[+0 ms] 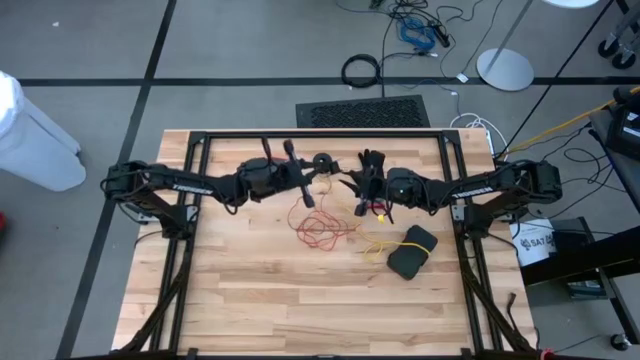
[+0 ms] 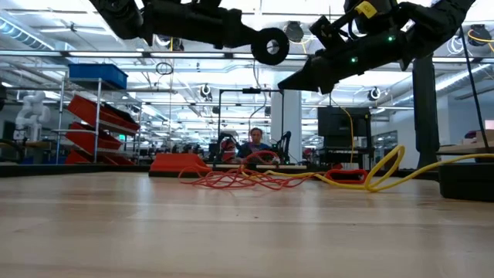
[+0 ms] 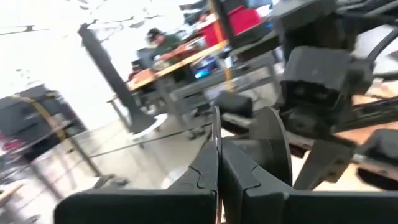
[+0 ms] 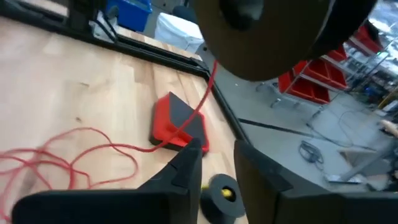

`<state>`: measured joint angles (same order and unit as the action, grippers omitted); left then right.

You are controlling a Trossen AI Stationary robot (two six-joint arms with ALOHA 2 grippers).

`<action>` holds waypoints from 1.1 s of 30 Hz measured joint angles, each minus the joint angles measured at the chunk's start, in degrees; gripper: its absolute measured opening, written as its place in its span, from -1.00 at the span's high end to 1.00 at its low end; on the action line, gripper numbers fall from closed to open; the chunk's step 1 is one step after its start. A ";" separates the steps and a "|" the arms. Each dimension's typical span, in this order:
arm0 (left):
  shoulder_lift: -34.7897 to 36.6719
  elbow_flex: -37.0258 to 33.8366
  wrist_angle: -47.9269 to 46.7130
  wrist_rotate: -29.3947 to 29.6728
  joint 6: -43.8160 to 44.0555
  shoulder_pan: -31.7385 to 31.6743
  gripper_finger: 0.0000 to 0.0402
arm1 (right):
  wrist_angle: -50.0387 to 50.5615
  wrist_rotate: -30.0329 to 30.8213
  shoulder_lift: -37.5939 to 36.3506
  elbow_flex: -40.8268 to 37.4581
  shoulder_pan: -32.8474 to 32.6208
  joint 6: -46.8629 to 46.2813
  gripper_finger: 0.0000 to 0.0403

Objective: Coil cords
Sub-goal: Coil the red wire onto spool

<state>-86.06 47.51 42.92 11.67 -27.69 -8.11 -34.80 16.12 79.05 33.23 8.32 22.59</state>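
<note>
Above the far middle of the wooden table (image 1: 250, 300), the two arms meet, both raised off the surface. The left pincer (image 1: 307, 196) is fully closed; in its wrist view the two fingers (image 3: 208, 165) press together, and a round black reel (image 1: 322, 162) sits just at their tip, but I cannot tell if it is really gripped. The right pincer (image 1: 352, 186) stands partly open, with a clear gap between its fingers (image 4: 186, 165). The red-orange cord (image 1: 318, 228) lies in a loose tangle on the table below the two pincers, and one strand rises from it toward the reel. The yellow cord (image 1: 378, 243) lies beside it, toward the right arm, near a black pad (image 1: 412, 251). A second small black reel (image 4: 222, 194) with a yellow centre sits at the right pincer's fingertips, above the table.
</note>
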 joint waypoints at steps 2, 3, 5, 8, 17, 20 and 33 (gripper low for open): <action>0.00 0.00 0.05 2.90 -0.27 0.72 0.99 | -0.71 -2.78 0.25 0.00 0.29 -1.68 0.62; 0.00 0.00 0.07 3.83 -0.28 1.05 0.99 | -1.34 -5.12 0.47 0.00 0.54 -2.74 0.63; 0.00 0.00 0.26 5.41 -0.28 1.67 0.99 | -3.48 -8.65 1.65 0.01 0.98 -4.82 0.63; 0.00 -0.02 1.31 6.84 -0.28 2.50 1.00 | -6.46 -8.96 4.37 0.02 1.49 -6.05 0.64; -0.02 -0.02 1.16 8.36 -3.00 4.16 1.00 | -14.95 -8.96 10.39 0.00 2.66 -8.67 0.64; -0.02 -0.02 1.18 8.36 -3.10 4.43 1.00 | -15.59 -9.32 10.67 0.00 2.65 -9.62 0.64; -0.04 -0.02 1.16 8.38 -3.07 4.40 1.00 | -15.16 -12.00 10.95 0.00 2.71 -14.32 0.64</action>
<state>-86.11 47.48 44.08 20.05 -30.76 -3.70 -49.96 4.12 89.99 33.23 11.03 8.26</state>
